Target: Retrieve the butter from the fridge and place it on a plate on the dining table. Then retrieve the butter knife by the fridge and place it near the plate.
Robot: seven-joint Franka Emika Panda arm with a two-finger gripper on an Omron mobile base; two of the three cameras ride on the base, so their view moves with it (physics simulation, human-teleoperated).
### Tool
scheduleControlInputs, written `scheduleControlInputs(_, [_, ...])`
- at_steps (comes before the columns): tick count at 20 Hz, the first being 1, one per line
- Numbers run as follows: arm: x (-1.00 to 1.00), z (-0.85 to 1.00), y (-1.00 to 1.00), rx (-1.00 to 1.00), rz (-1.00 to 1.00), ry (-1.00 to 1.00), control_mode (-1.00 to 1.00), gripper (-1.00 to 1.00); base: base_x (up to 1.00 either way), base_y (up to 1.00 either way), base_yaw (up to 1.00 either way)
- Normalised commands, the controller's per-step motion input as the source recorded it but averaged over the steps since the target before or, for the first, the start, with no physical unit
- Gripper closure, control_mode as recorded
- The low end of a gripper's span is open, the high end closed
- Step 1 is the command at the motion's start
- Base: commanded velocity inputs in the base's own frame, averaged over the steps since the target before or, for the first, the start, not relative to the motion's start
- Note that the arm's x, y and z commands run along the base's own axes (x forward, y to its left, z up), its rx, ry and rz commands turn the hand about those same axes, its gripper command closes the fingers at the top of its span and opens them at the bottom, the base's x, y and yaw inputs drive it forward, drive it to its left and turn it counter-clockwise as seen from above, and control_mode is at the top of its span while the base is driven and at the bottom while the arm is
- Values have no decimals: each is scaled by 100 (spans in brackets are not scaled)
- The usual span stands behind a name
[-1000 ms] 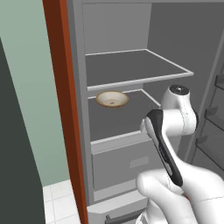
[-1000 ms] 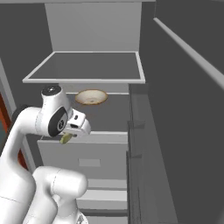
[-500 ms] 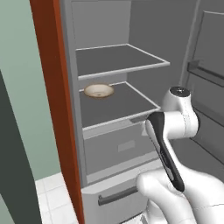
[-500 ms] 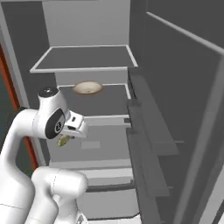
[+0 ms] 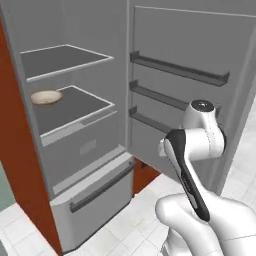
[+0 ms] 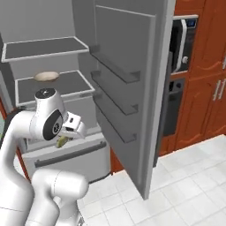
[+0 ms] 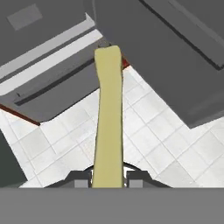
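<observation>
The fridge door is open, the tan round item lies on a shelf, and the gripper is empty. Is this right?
Not quite: the gripper is shut on the butter, as the hand view shows. The fridge is open and the tan round item lies on a shelf.

butter (image 7: 108, 122): matt, smooth | fridge (image 5: 80, 125): matt grey | floor (image 6: 185, 185): glossy tile

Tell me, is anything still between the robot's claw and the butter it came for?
No. The gripper is shut on the butter, which sticks out between its fingers, out of the open fridge, above the white tiled floor.
</observation>
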Motion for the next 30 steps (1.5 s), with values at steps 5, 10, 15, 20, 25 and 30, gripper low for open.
scheduleControlInputs(5, [0, 0, 0, 0, 0, 0, 100, 100, -100, 1, -68])
scheduleControlInputs(10, [0, 0, 0, 0, 0, 0, 100, 100, -89, 7, -63])
scheduleControlInputs(15, [0, 0, 0, 0, 0, 0, 100, 100, -75, 1, -63])
scheduleControlInputs(20, [0, 0, 0, 0, 0, 0, 100, 100, -16, -37, -71])
scheduleControlInputs(25, [0, 0, 0, 0, 0, 0, 100, 100, 0, -77, -42])
scheduleControlInputs(30, [0, 0, 0, 0, 0, 0, 100, 100, 4, -100, -10])
